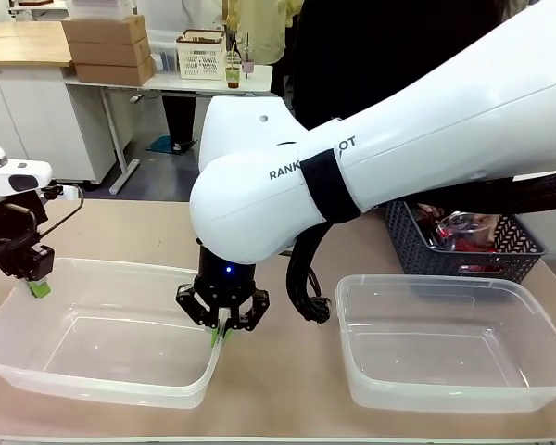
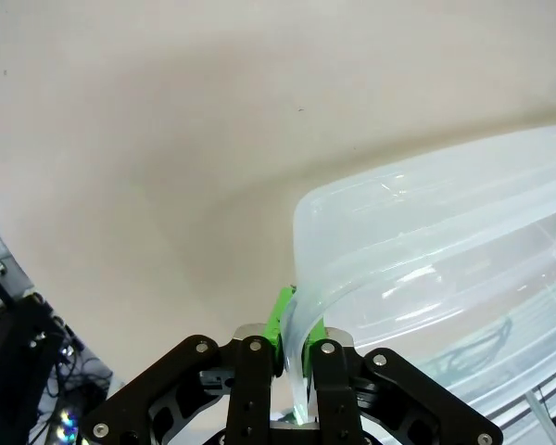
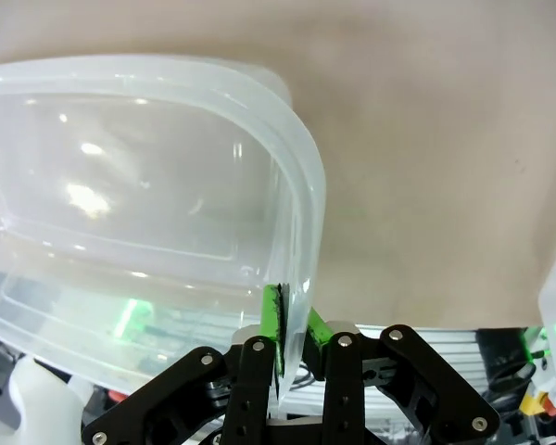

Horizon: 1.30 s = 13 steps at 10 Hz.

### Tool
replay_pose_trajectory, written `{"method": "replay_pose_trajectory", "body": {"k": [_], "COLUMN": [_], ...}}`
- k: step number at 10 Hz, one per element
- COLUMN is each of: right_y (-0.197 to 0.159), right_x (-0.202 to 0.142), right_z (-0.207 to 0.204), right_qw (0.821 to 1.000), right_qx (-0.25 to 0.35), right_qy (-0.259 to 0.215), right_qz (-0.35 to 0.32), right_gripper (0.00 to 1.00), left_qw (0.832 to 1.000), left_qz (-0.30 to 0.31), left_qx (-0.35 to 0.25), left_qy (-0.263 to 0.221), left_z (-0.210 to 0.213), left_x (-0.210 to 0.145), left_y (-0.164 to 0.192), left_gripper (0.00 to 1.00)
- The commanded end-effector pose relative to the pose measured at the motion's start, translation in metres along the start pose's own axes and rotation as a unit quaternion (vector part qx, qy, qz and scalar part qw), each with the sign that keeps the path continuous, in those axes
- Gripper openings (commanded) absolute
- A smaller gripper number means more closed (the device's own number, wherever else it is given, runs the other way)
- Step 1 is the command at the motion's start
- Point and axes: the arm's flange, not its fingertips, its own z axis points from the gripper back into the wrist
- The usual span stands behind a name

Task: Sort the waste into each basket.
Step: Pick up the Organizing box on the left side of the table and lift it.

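Observation:
Two clear plastic baskets stand on the tan table, a left basket (image 1: 102, 357) and a right basket (image 1: 445, 371), both with nothing inside. My left gripper (image 1: 39, 287) is shut on the left basket's left rim. In the left wrist view the green pads (image 2: 280, 320) of my left gripper (image 2: 296, 348) pinch the rim of that basket (image 2: 426, 232). My right arm reaches across, and my right gripper (image 1: 222, 329) is shut on the same basket's right rim. The right wrist view shows my right gripper (image 3: 292, 336) clamping the basket's wall (image 3: 287, 213). The waste (image 1: 459, 232), red cans and a clear bottle, lies in a dark grey lattice basket.
The dark grey lattice basket (image 1: 417, 250) stands at the back right, behind the right clear basket. My right arm's big white link (image 1: 371, 158) crosses the middle of the front view. A person in dark clothes stands beyond the table's far edge.

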Motion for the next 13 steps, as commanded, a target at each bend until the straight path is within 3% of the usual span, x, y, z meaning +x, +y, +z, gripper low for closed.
{"method": "replay_pose_trajectory", "body": {"k": [1,2,4,5,6,8,9,10,12,13], "right_y": [-0.006,-0.016,-0.048,-0.067,-0.083,-0.105,-0.119,-0.065,-0.065,-0.065], "right_x": [0.004,0.005,0.008,0.006,0.004,-0.01,-0.024,-0.011,-0.011,-0.022], "right_z": [0.005,0.017,0.053,0.076,0.092,0.112,0.117,0.11,0.11,0.119], "right_qw": [1.0,0.999,0.996,0.995,0.992,0.993,0.991,0.997,0.997,0.997], "right_qx": [-0.025,-0.032,-0.08,-0.094,-0.112,-0.114,-0.135,-0.068,-0.068,-0.068], "right_qy": [0.004,0.007,-0.001,0.002,0.005,0.037,0.009,0.01,0.01,0.007], "right_qz": [-0.012,-0.017,-0.038,-0.043,-0.06,-0.025,0.005,-0.04,-0.04,-0.022], "right_gripper": [0.0,0.0,0.0,0.0,0.0,0.0,0.0,0.0,0.0,0.06], "left_qw": [1.0,0.999,0.997,0.998,0.998,0.998,0.998,0.998,0.998,0.997], "left_qz": [0.016,0.04,0.07,0.067,0.046,0.029,0.046,0.046,0.046,0.047], "left_qx": [0.017,0.009,0.019,0.005,0.005,-0.009,-0.02,-0.02,-0.02,-0.035], "left_qy": [-0.017,-0.01,-0.042,-0.018,-0.034,-0.058,-0.043,-0.043,-0.043,-0.044], "left_z": [-0.061,-0.041,0.012,0.042,0.063,0.101,0.067,0.067,0.067,0.069], "left_x": [-0.109,-0.1,-0.069,-0.05,-0.037,-0.01,-0.018,-0.018,-0.018,-0.011], "left_y": [-0.044,-0.04,-0.033,-0.042,-0.056,-0.083,-0.083,-0.083,-0.083,-0.105], "left_gripper": [0.0,0.0,0.0,0.0,0.0,0.0,0.0,0.0,0.0,0.07]}}
